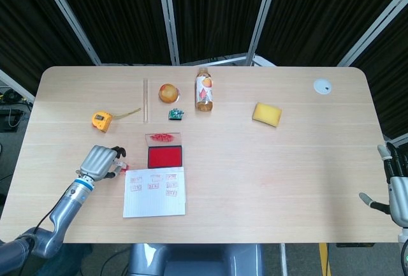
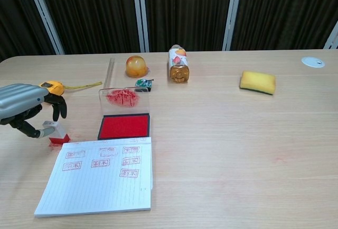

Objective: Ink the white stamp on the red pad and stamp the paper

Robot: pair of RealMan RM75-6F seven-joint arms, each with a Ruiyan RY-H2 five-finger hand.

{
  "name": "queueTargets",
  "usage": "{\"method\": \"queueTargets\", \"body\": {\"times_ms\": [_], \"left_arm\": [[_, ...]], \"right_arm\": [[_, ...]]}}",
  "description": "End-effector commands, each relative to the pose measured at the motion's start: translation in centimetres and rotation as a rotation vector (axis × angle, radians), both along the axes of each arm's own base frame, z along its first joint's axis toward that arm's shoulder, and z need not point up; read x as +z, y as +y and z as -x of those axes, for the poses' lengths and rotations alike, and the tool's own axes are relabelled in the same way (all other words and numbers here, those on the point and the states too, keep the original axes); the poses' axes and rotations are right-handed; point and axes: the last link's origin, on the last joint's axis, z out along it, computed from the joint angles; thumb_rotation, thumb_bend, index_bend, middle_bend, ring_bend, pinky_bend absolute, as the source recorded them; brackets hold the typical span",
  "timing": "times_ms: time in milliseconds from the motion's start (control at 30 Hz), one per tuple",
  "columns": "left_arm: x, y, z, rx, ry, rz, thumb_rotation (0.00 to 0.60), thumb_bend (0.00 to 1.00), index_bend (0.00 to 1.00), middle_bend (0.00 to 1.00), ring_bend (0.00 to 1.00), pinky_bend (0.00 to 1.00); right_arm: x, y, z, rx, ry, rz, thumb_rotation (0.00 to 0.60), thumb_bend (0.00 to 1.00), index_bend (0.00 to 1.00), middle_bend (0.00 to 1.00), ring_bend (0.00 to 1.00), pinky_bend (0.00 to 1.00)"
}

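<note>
Stamp (image 2: pixel 57 134) left of pad (image 2: pixel 124 126), paper (image 2: pixel 100 175) in front of both.

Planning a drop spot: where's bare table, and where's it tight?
Free: the wide stretch right of the paper and red pad, below the sponge. Crowded: the left, where the left hand, stamp, tape measure, ink pad cluster.

— The small white stamp (image 2: pixel 56 132) with the red base?
— Upright on the table, under the left hand's (image 2: pixel 24 110) fingertips.
— The open red ink pad (image 2: pixel 124 126)?
— Just right of that hand — lined white paper (image 2: pixel 95 183) right and nearer, red-stamped.
</note>
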Motion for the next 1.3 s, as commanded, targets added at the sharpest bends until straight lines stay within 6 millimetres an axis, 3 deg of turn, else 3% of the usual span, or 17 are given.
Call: {"method": "queueTargets", "body": {"times_ms": [33,967,1300], "left_arm": [[0.04,0.01,-0.07,-0.012,0.008,-0.001,0.6,0.31,0.4,0.43,0.82,0.93],[-0.31,0.12,0.15,-0.015,0.019,0.01,0.6,0.33,0.51,0.51,0.82,0.93],[0.55,0.54,-0.41,0.008,-0.03,0.005,0.6,0.35,0.54,0.53,0.82,0.93]], "right_arm": [[0.02,-0.02,0.04,-0.002,-0.001,0.001,0.6,0.0,0.0,0.0,0.0,0.0],[0.09,-0.25,0.23,-0.016,0.001,0.006,0.6,0.0,0.0,0.0,0.0,0.0],[0.02,-0.26,0.25,-0.019,-0.001,0.006,0.6,0.0,0.0,0.0,0.0,0.0]]}}
